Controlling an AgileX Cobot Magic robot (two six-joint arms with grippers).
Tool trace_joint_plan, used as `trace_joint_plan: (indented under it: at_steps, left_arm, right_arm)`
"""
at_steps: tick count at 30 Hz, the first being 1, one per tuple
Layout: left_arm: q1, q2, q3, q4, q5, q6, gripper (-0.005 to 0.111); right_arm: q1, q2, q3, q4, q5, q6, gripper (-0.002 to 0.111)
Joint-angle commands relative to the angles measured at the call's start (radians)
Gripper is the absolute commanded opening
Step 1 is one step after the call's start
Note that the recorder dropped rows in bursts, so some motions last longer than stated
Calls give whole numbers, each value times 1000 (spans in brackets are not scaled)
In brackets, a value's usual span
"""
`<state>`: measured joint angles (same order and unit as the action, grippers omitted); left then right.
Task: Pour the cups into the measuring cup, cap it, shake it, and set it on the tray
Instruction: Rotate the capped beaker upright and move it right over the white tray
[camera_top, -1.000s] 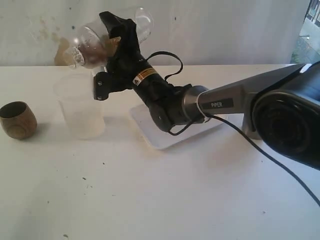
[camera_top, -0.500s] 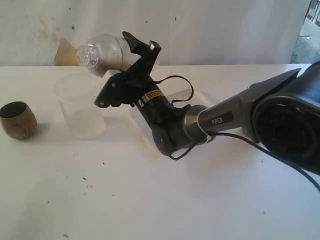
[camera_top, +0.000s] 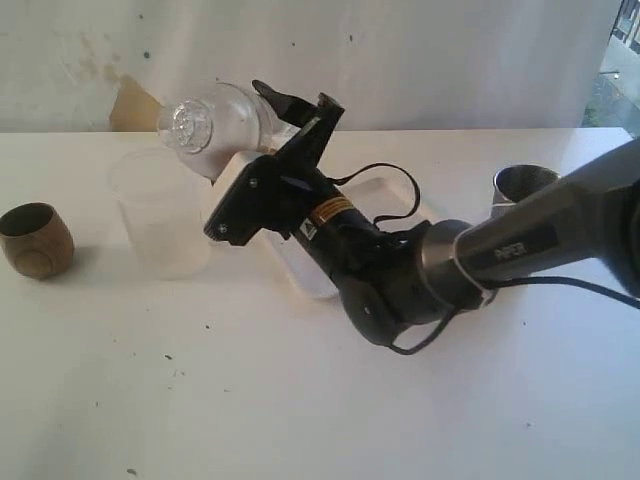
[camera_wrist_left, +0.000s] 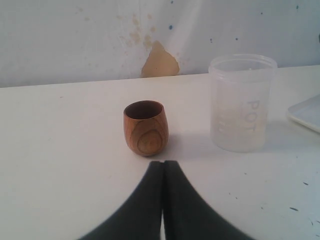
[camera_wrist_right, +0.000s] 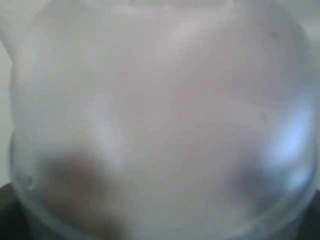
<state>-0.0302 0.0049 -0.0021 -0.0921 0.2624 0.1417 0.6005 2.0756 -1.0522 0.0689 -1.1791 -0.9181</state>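
Exterior view, clock read on the picture face. The right gripper (camera_top: 297, 112), on a black arm reaching in from 3 o'clock across the white table (camera_top: 300, 400), has its fingers clamped on the tall clear plastic measuring cup (camera_top: 238, 115). The measuring cup hangs in the air, tipped nearly onto its side, well off the table. A clear dome-shaped lid (camera_top: 186, 126) sits on its mouth and points toward 9 o'clock. The held cup shows at 1 o'clock of the frosted translucent plastic cup (camera_top: 160, 215), close above its rim; whether over it or behind it, cannot tell. The frosted cup stands upright. A small round-bellied brown wooden cup (camera_top: 35, 240) stands upright at its 9 o'clock, apart from it. A shallow white rectangular tray (camera_top: 306, 272) lies at 3 o'clock of the frosted cup, mostly hidden by the arm. A brushed-steel tumbler (camera_top: 522, 182) stands at 3 o'clock of the tray, only its top showing. In the right wrist view, blurred clear plastic fills the frame, with a brownish smudge within; contents cannot be told. The left gripper (camera_wrist_left: 163, 167) has its black fingers pressed together on nothing, well above the table, facing the wooden cup and short of it.
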Motion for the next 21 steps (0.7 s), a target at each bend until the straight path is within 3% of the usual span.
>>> trace_joint_plan:
  at_steps: [1, 21]
  left_arm:
    - [-5, -5, 2, 3, -8, 1, 0]
    - [-5, -5, 2, 3, -8, 1, 0]
  right_arm:
    - [0, -88, 120, -19, -42, 32, 0]
    - [-2, -98, 145, -19, -42, 15, 0]
